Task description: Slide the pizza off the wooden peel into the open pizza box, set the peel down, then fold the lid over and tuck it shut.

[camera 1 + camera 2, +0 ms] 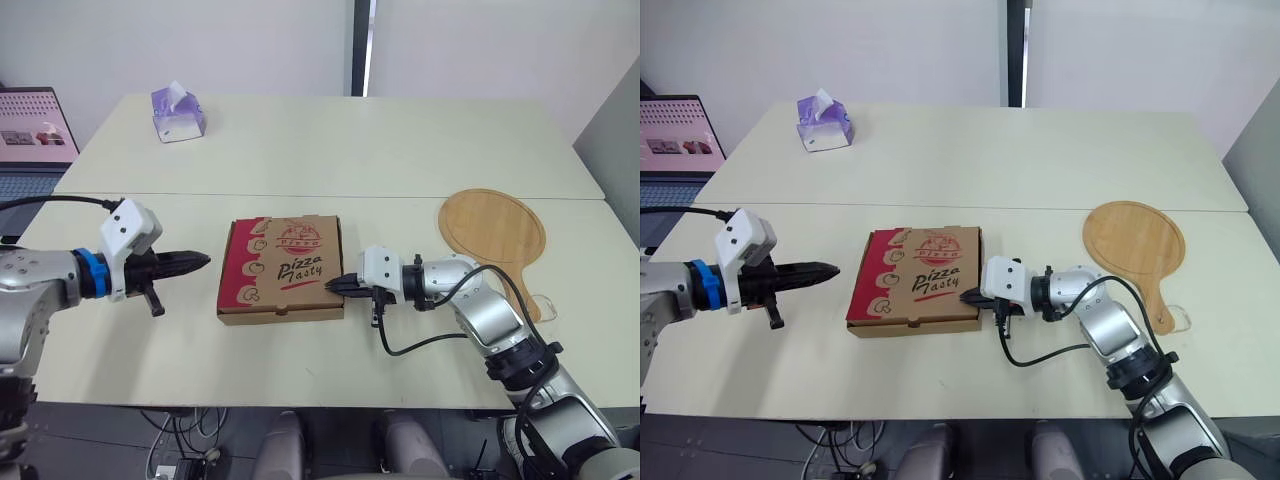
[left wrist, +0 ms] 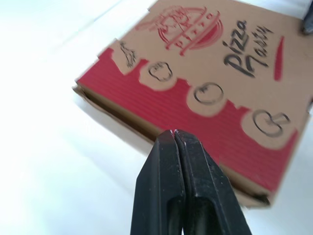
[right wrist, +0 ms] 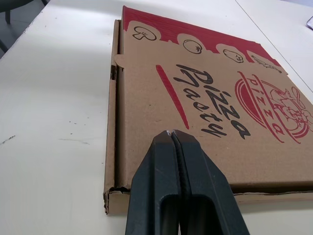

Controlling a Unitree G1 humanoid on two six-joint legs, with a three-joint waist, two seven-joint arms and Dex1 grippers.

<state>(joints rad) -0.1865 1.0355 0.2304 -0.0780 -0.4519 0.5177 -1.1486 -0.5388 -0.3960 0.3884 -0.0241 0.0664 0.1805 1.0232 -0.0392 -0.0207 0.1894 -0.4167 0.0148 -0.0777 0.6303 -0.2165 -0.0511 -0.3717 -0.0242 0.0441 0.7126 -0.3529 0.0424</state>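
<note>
The brown pizza box (image 1: 282,269) with black "Pizza Tasty" print lies on the table with its lid down flat. My left gripper (image 1: 203,261) is shut with nothing in it, a short way off the box's left side. My right gripper (image 1: 333,285) is shut and empty too, its tips at the box's right edge near the front corner. In the right wrist view the shut fingertips (image 3: 172,134) hover at the lid's edge. The round wooden peel (image 1: 494,228) lies bare on the table at the right, handle toward me.
A purple tissue box (image 1: 177,113) stands at the far left of the back table. A laptop screen (image 1: 35,128) shows at the left edge. A black cable (image 1: 440,330) hangs off my right wrist near the table's front edge.
</note>
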